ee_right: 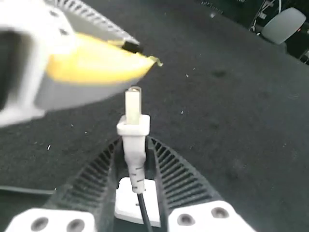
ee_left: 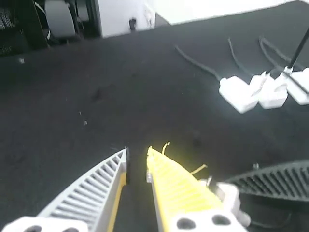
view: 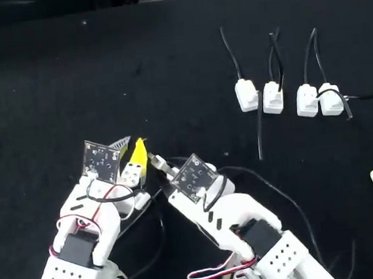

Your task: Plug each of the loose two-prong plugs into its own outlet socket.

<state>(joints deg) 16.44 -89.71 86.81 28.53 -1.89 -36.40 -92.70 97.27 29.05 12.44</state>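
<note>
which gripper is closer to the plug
right. the right gripper is shut on the plug, with the cord running back between its fingers. the left gripper sits nearly shut just past the prongs, holding nothing.

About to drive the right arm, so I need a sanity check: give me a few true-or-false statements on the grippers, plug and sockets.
1. The right gripper is shut on a white two-prong plug. True.
2. The left gripper also holds a plug. False: nothing sits between its fingers.
3. The held plug is seated in a socket. False: it is in the gripper, well apart from the white sockets across the table.
4. The left gripper's yellow finger is close to the plug's prongs. True.
</note>
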